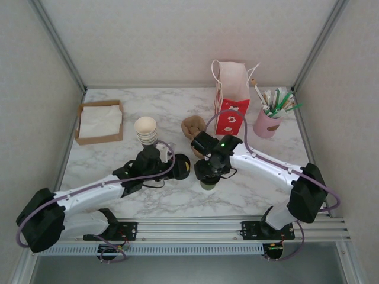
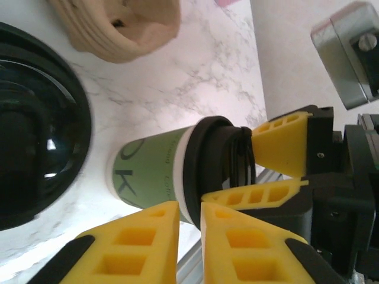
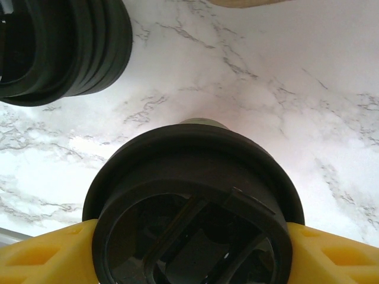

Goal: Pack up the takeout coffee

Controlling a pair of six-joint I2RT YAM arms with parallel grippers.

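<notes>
While the right gripper [image 3: 189,260] clamps the one takeout coffee [image 2: 157,168], the left gripper [image 2: 189,236] sits nearly closed, empty, one lid stack [image 3: 65,47] just beside.

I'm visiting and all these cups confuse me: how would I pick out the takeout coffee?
On the marble table, look near the middle of the front edge. The takeout coffee sits under the right gripper, yellow fingers against its lid. Unlike the lidless cream cup stack and the black lid stack nearby, it is one green-banded cup with a black lid on.
</notes>
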